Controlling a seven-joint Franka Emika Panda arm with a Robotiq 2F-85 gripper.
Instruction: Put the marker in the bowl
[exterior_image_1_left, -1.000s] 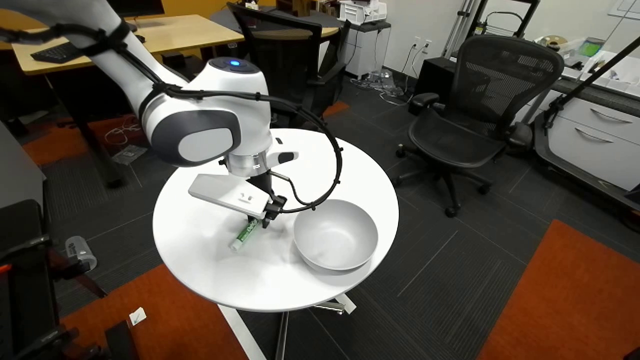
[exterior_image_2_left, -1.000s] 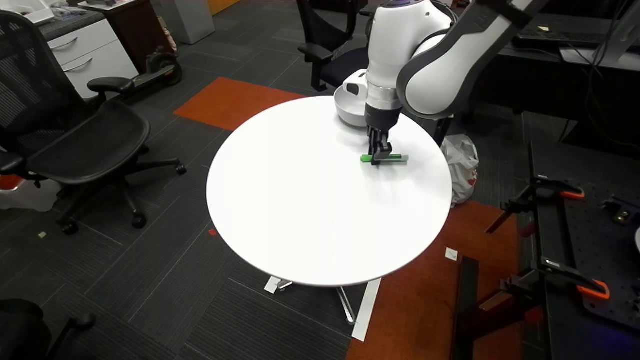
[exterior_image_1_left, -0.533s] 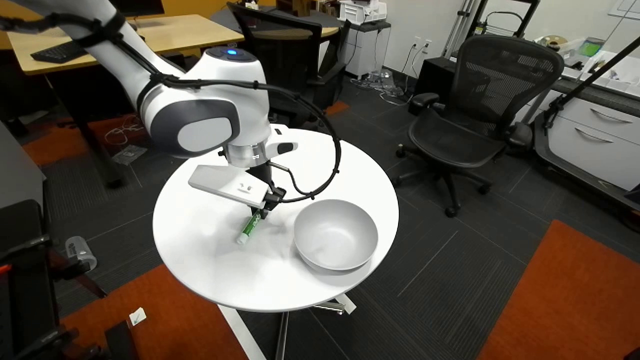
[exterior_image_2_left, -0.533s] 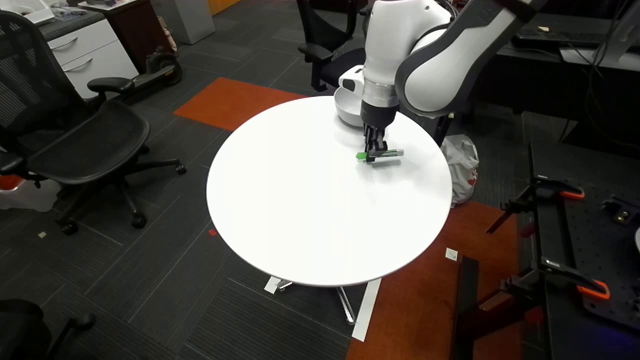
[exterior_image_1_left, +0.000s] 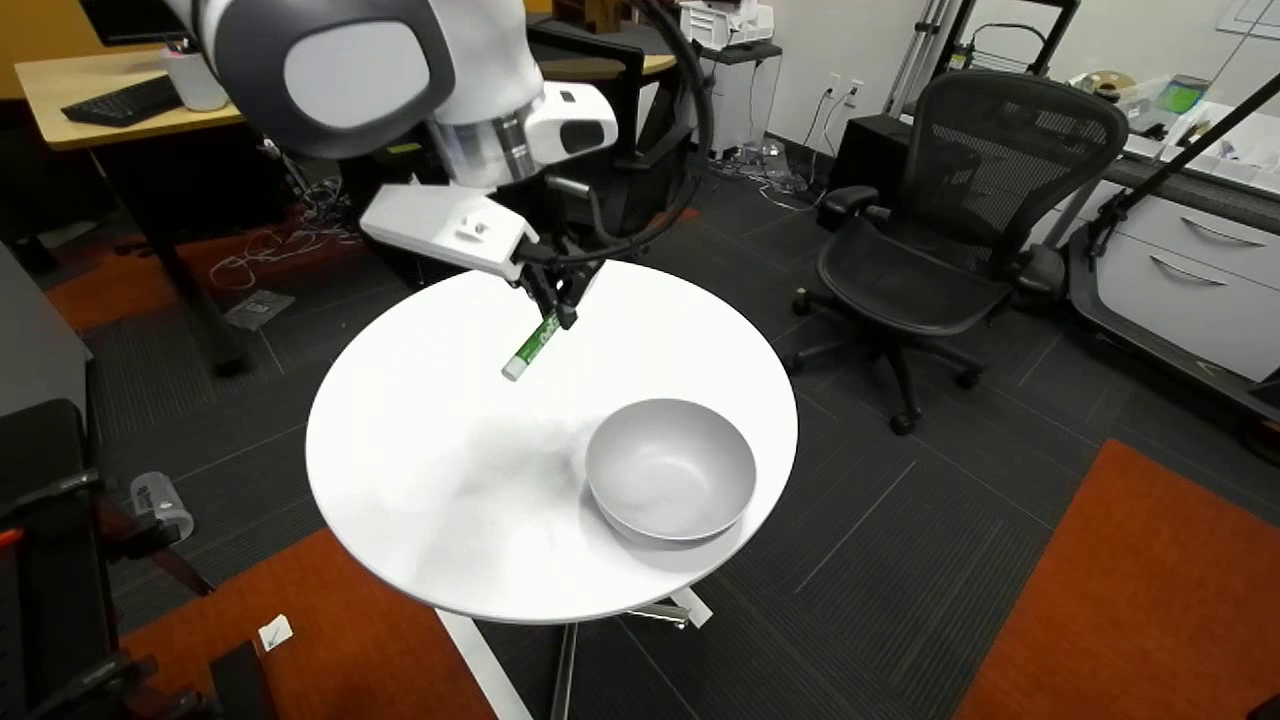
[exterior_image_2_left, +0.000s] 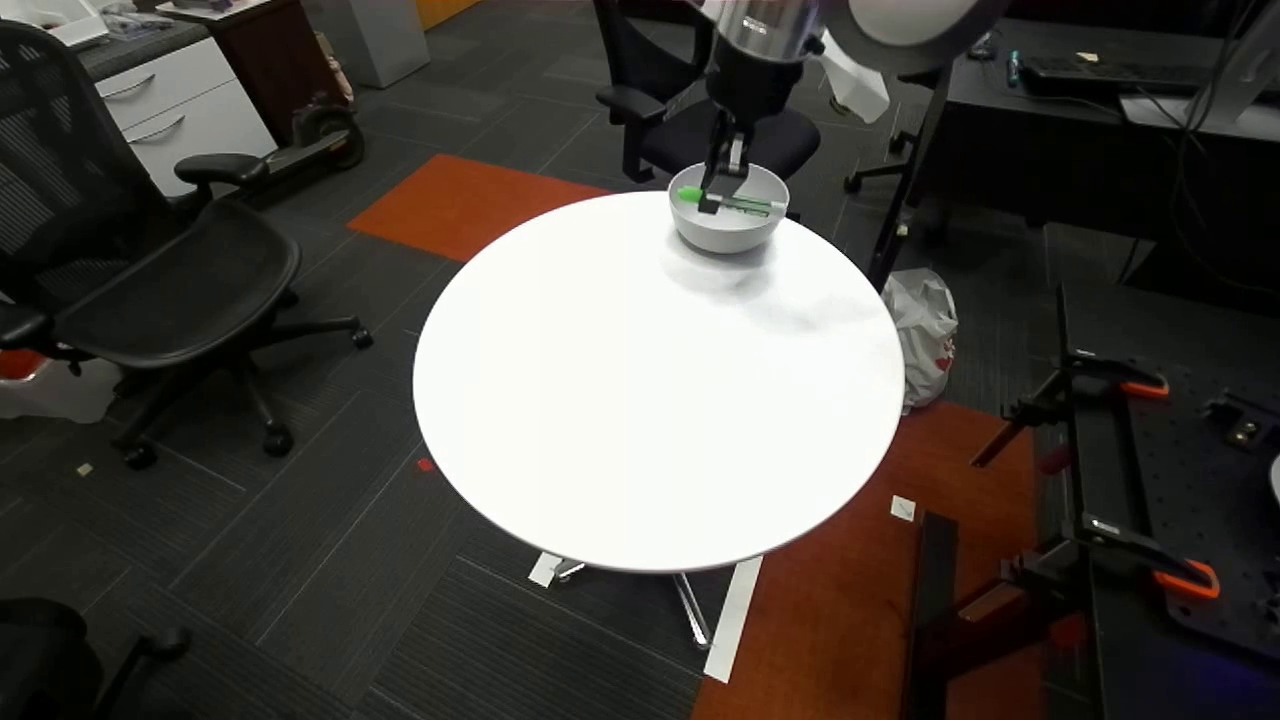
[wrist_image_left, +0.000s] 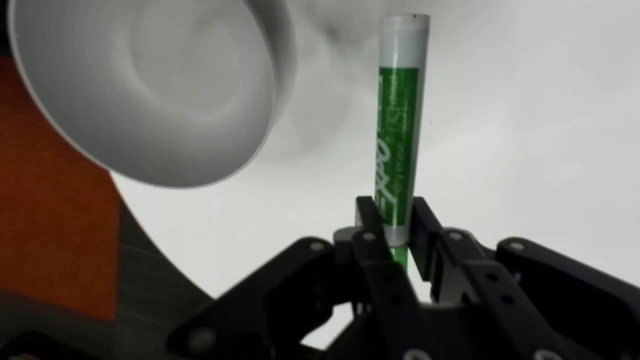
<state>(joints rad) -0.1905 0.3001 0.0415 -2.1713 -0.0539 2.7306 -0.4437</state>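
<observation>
One marker (wrist_image_left: 399, 130) sits pinched in our gripper (wrist_image_left: 394, 217). We should centre it above the bowl (wrist_image_left: 165, 155), lower, then release.

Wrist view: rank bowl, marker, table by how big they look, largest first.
1. Table, running past the frame edges.
2. Bowl, cut off at the top edge.
3. Marker, smallest even though it looks nearer the camera.
</observation>
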